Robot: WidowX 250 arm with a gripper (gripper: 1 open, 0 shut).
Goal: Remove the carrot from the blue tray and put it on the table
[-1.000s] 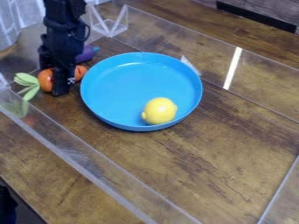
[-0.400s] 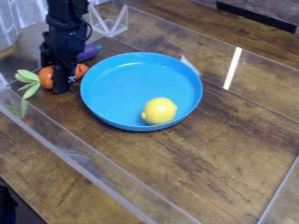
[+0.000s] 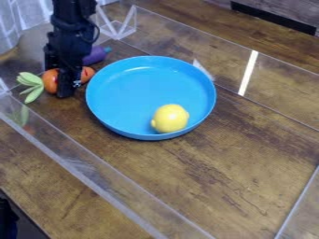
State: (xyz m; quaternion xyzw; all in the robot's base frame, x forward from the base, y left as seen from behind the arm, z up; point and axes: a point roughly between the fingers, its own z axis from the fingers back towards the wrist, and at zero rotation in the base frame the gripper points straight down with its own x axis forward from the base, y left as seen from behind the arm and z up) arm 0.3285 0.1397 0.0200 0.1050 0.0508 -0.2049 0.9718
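The orange carrot (image 3: 51, 82) with its green leafy top pointing left is down at the table (image 3: 187, 177), just left of the blue tray (image 3: 125, 98). My black gripper (image 3: 62, 86) points steeply down and is shut on the carrot, one finger on each side of the orange body. The carrot is outside the tray's rim. Its middle is hidden behind the fingers.
A yellow lemon (image 3: 171, 118) lies inside the tray at its front right. A purple eggplant (image 3: 90, 58) lies on the table behind the gripper. Clear low panels stand around the wood planks, and a transparent object stands at the far left.
The carrot and its leaves have shifted slightly away from the camera with the gripper. The arm has shifted slightly too, and the lemon and tray have not moved.
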